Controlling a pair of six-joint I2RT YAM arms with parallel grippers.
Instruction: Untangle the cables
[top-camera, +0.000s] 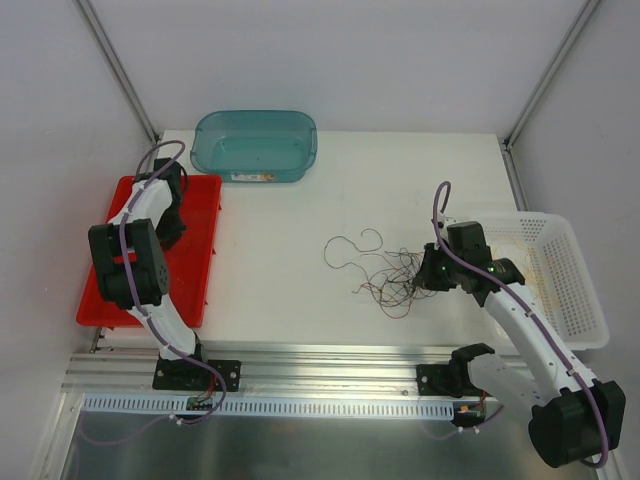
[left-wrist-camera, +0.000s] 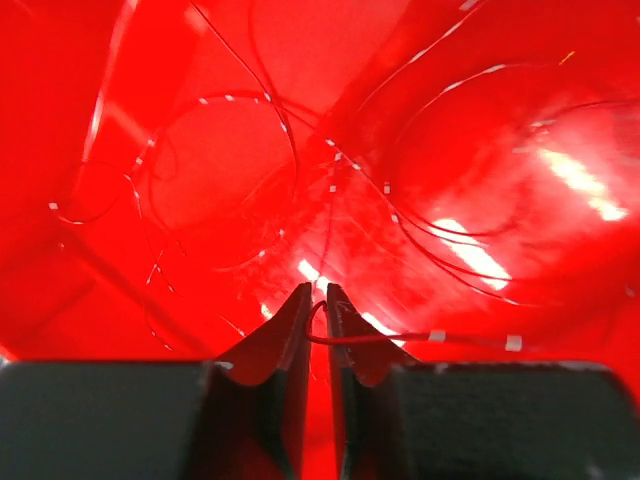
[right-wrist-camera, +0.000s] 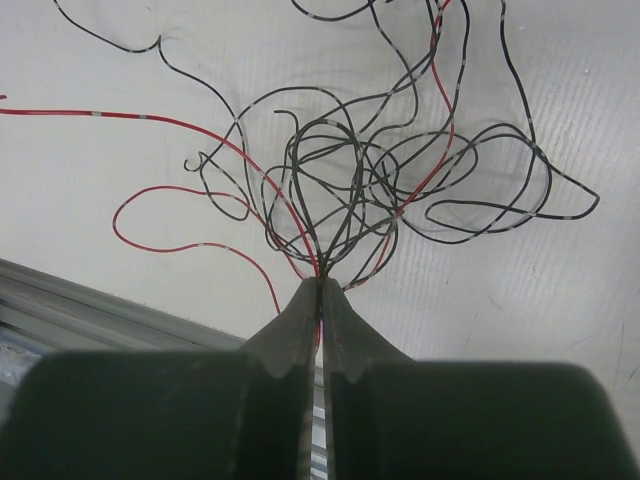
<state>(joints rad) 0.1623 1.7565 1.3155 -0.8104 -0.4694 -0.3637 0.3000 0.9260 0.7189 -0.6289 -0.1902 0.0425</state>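
Far left: red plastic tray (top-camera: 203, 262) on white table (top-camera: 280, 305), thin red cables (left-wrist-camera: 285, 140) looped inside. Left tool (left-wrist-camera: 318, 300) over tray, jaws a slit apart, one red strand at tips, grip unclear. Centre: tangle of dark grey and red cables (top-camera: 395, 275) on table. Right tool (right-wrist-camera: 321, 288) pinched tight on tangle strands. Far right: white mesh basket (top-camera: 575, 300).

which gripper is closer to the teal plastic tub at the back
Left. The left gripper, pinching a thin red cable, is over the red plastic tray, just front-left of the teal plastic tub; the right gripper pinches the tangle of thin cables at mid-table, farther off.
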